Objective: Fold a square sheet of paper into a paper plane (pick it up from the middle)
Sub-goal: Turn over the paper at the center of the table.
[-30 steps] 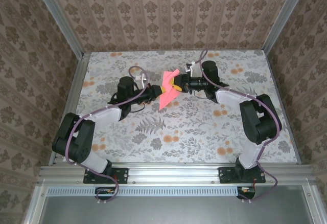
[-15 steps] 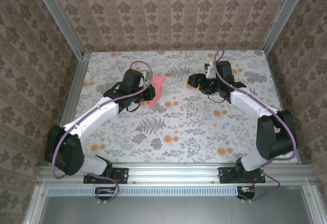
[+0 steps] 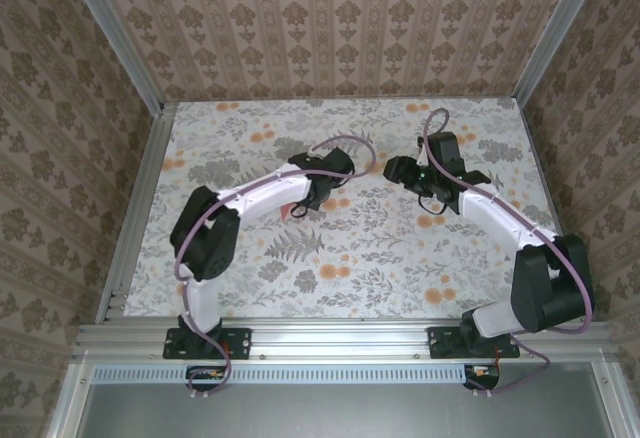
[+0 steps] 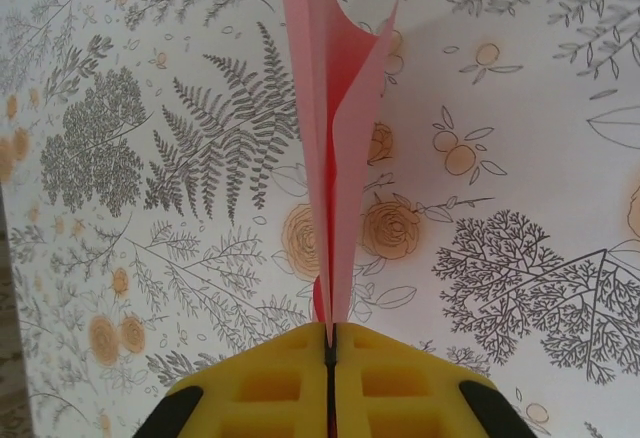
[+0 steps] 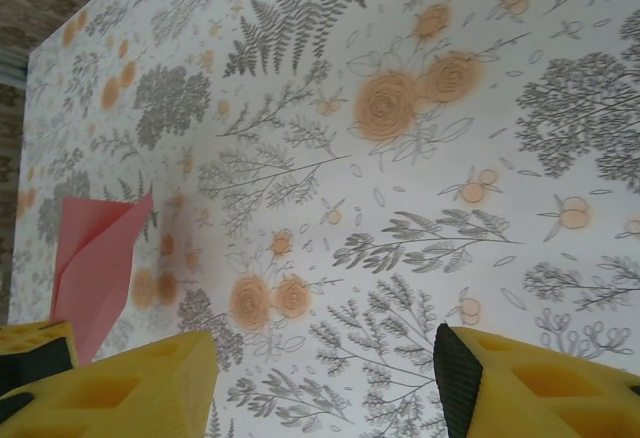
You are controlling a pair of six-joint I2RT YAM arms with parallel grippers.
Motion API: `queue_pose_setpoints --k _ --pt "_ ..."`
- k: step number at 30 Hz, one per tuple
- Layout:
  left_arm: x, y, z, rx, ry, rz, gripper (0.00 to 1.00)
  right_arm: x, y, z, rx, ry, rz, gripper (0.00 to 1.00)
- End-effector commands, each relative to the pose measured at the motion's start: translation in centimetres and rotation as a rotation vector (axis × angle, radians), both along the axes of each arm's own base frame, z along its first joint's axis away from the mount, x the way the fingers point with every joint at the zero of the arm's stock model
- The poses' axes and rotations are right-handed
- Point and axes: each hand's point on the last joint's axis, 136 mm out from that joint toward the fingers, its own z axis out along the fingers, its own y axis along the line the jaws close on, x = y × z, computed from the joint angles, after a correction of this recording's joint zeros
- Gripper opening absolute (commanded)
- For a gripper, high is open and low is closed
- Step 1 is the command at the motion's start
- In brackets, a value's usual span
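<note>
Pinching the folded pink paper edge-on between closed yellow fingers, the left gripper holds it over the flower-printed table. The right gripper hangs just beside, fingers spread wide, apart from the paper.

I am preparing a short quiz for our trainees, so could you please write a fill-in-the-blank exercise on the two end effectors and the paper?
1. The left end effector pinches the folded paper, whose colour is ___.
2. The right end effector is open and holds ___.
3. In the right wrist view, the folded paper shows near the ___ edge of the picture.
Missing words: pink; nothing; left.
</note>
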Motion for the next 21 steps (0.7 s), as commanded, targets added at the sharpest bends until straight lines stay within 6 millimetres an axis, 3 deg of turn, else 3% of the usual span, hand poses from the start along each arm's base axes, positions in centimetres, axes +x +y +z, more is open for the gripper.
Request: queue_pose_setpoints --k 1,6,11,17,21 --pt "0.0 -0.8 -0.3 0.058 0.001 0.000 0.11 -0.4 -2.0 -0.3 -0.032 0.013 -0.081 0.62" --pt "-0.6 -3.3 -3.1 -0.020 0.081 -0.014 0.21 -0.5 -2.5 -0.8 -0.032 0.026 -0.097 0.62" --pt "-1.3 -5.0 -3.8 -0.126 0.142 -0.034 0.34 -0.6 -2.6 -0.9 -0.032 0.030 -0.104 0.62" --pt "-2.0 -6.3 -1.6 -0.448 0.214 -0.023 0.54 -0.5 -2.2 -0.8 -0.024 0.032 -0.087 0.61" --pt "-2.0 -5.3 0.2 -0.705 0.241 0.017 0.65 -0.5 -1.3 -0.9 -0.030 0.045 -0.064 0.61"
